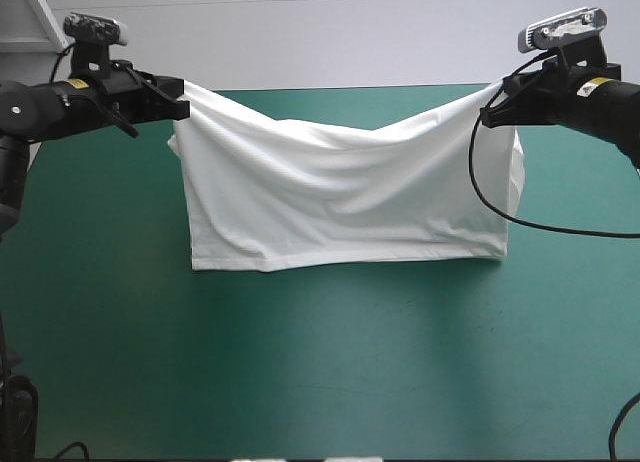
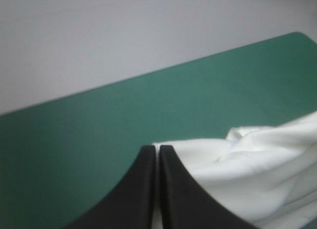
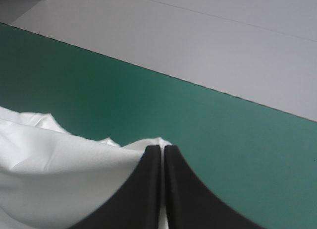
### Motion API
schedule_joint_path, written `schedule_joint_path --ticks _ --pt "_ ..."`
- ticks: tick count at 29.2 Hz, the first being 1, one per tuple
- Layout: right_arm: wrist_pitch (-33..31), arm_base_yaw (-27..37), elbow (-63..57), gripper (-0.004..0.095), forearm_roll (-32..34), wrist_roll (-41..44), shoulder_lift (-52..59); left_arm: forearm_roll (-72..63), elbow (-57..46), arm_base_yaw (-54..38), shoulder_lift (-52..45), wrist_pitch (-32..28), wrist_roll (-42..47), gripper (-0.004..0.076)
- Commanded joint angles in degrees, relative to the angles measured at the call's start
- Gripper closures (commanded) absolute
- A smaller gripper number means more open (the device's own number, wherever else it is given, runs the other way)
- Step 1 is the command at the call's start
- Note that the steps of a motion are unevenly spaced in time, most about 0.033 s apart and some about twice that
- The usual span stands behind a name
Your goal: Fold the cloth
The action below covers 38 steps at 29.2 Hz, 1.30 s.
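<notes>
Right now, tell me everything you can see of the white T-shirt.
The T-shirt is white, soft, wrinkled fabric, held up and stretched wide between both arms. The left gripper pinches one upper corner and the right gripper the other, each shut on it. The top edge sags in the middle. The body hangs as a broad sheet, its straight lower edge down at the teal-green table, seemingly touching it. No sleeves clearly show.
</notes>
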<state>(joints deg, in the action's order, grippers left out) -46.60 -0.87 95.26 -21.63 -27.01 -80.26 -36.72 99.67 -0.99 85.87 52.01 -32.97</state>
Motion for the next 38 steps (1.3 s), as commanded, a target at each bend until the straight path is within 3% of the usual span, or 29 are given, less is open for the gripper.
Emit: schedule_joint_path --ticks 1,8,17,25,32,38 --pt "2.3 -0.1 6.4 0.0922 -0.9 -0.5 4.7 -1.8 9.1 0.1 -4.7 0.1 0.7 0.0705" --pt "2.6 -0.1 15.3 0.0921 -0.7 -0.5 12.0 2.4 22.5 0.0 -8.3 3.6 2.7 0.0705" --pt "2.6 -0.1 15.9 0.0922 -0.7 -0.5 14.3 3.1 23.7 0.0 -7.1 1.6 2.8 0.0705" --pt "4.6 -0.1 15.9 0.0922 -0.7 -0.5 4.3 3.1 23.7 0.0 1.4 -2.1 2.9 0.0705" --pt "11.1 0.0 17.8 0.0922 -1.0 -0.5 -8.6 3.1 23.9 0.0 11.0 -8.1 1.8 0.0705" --pt "9.1 0.0 30.9 0.0922 -1.3 -0.6 -17.0 5.8 37.9 0.0 20.5 -3.6 3.1 0.0705"
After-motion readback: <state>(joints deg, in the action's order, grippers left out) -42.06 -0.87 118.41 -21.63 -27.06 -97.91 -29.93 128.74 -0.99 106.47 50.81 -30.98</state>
